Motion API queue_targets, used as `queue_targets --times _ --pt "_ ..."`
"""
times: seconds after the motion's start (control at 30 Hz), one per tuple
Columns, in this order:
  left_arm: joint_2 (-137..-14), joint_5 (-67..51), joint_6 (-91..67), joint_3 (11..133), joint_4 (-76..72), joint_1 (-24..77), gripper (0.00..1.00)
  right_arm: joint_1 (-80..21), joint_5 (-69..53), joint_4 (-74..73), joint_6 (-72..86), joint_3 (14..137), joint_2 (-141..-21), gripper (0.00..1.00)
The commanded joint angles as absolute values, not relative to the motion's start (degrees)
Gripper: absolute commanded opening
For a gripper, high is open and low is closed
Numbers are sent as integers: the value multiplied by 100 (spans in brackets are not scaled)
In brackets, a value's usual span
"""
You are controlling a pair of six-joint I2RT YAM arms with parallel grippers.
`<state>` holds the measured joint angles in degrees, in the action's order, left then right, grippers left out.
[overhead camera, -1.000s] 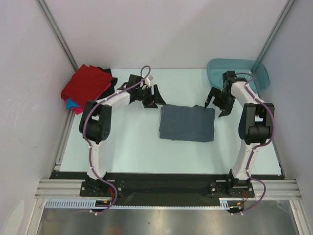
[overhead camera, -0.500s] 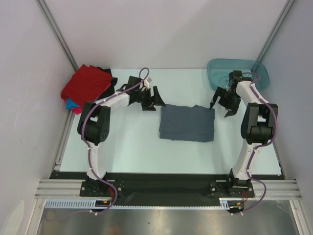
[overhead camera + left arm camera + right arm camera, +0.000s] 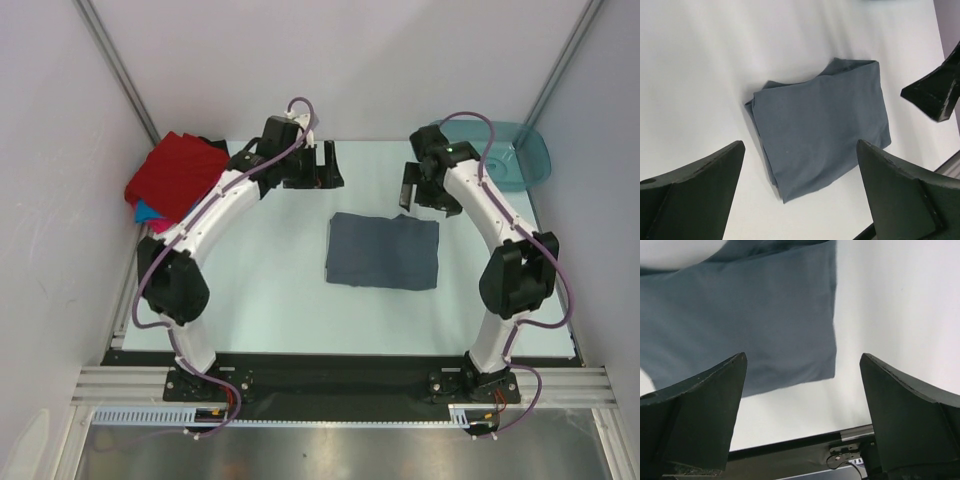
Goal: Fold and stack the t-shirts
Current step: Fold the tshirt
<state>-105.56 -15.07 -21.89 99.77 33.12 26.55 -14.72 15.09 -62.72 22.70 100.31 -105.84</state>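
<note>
1. Both arms have lifted and pulled back. The left gripper (image 3: 327, 167) has spread wider and the right gripper (image 3: 412, 187) is wide apart, both empty. Fold looks released.
2. Grey-blue t-shirt (image 3: 383, 252): flat, neat rectangle with layered edges, below and between the claws, touching neither. Ready for stacking.

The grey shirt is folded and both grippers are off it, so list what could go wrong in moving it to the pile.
1. The grey-blue shirt shows loose layers along one edge. If the open left gripper pinches only the top layer, lifting could undo the fold.
2. The red shirt tops an askew pile at the corner of the table. Another shirt set on it may slide off.
</note>
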Motion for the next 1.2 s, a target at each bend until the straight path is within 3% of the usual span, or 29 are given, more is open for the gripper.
queue_targets --times 0.0,0.17,0.43,0.87,1.03,1.17 --pt "-9976 -494 -2056 10160 3867 2856 100 -1940 2302 -6618 2776 10301 -10099 100" --pt "-9633 463 -2417 10160 4192 3155 100 -2364 2662 -6846 3488 10327 -9923 100" --pt "-9624 1608 -2531 10441 4825 3770 100 -3093 3075 -6926 3242 10626 -9826 100" --pt "-9378 984 -3612 10520 5590 4095 100 -3419 2092 -6908 3973 10161 -9562 100" --pt "-9404 1300 -3744 10784 5993 4148 100 -3656 2959 -7576 4412 10643 -9747 100" --pt "-9317 1651 -3718 10942 6011 4332 100 -3955 3226 -7252 4184 10740 -9589 100"
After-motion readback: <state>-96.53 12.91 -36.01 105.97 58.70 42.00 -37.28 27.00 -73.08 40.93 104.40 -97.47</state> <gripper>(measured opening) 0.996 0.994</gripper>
